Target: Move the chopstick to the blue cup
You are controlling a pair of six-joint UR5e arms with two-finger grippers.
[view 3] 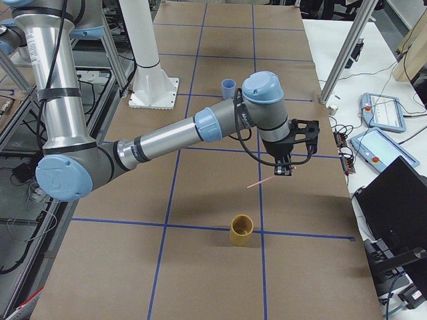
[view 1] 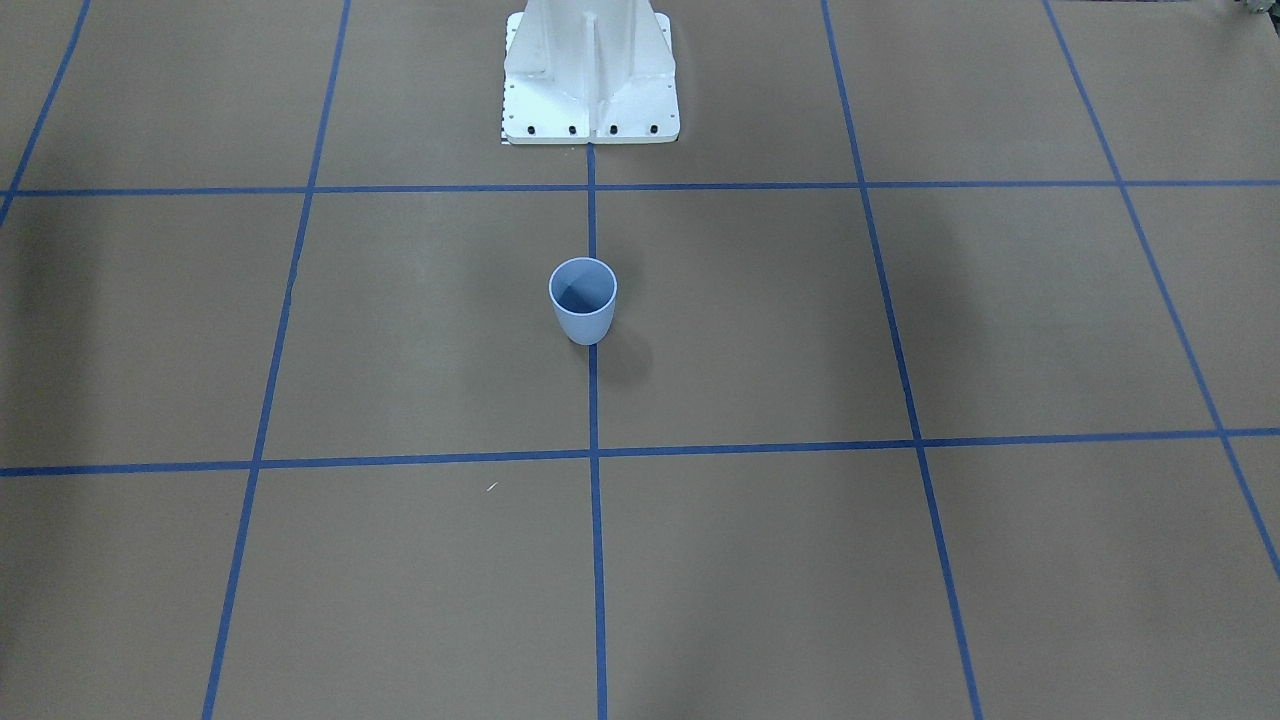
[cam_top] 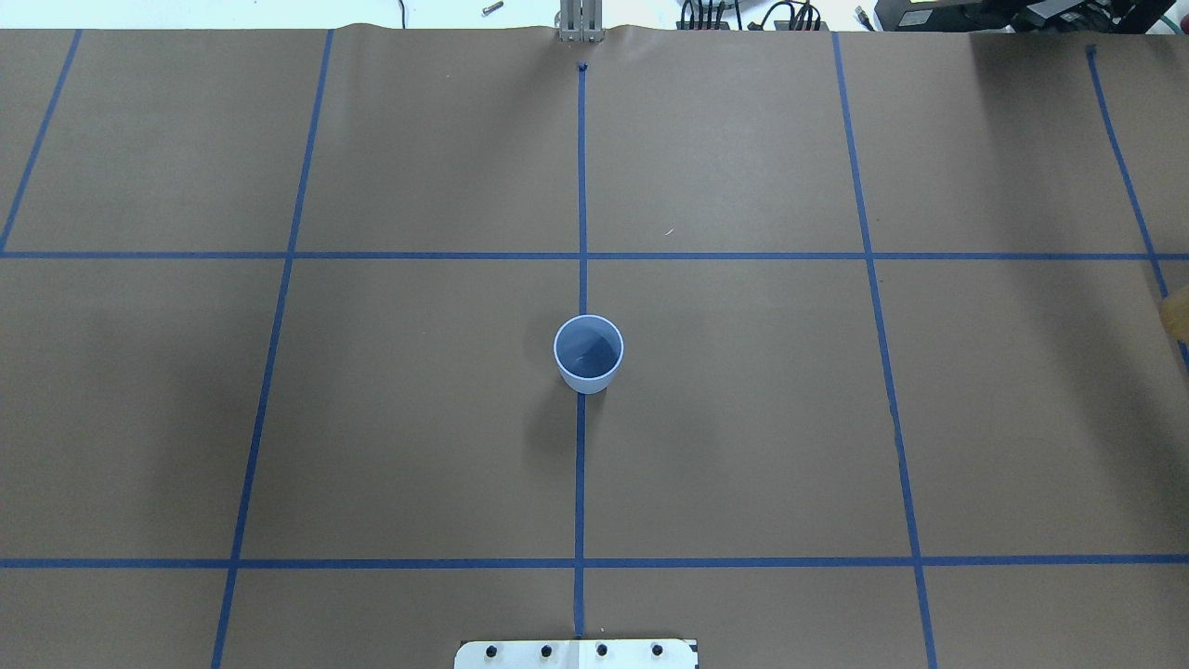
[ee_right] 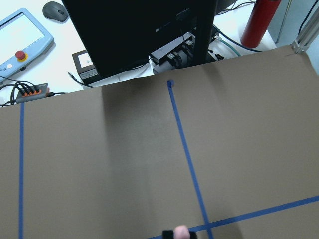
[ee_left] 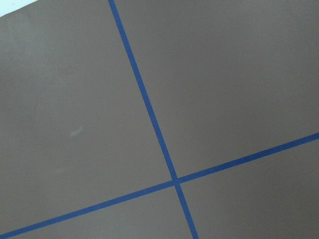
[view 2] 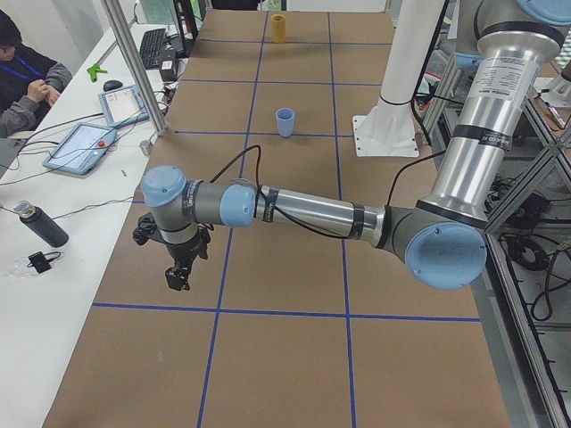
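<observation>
The blue cup (view 1: 583, 300) stands upright and empty on the centre tape line, also in the overhead view (cam_top: 588, 353) and both side views (view 2: 285, 121) (view 3: 228, 87). My right gripper (view 3: 285, 170) hangs above the table far from the cup, beyond the yellow cup. A thin pale pink chopstick (view 3: 260, 182) sticks out of it, tilted down; its end shows at the bottom of the right wrist view (ee_right: 182, 232). My left gripper (view 2: 178, 276) shows only in the exterior left view, pointing down over bare table; it is open.
A yellow cup (view 3: 241, 229) stands on the table near my right gripper, at the right edge of the overhead view (cam_top: 1178, 311). The white robot base (view 1: 590, 90) is behind the blue cup. Tablets, a monitor and cables lie on side tables beyond the paper's edges.
</observation>
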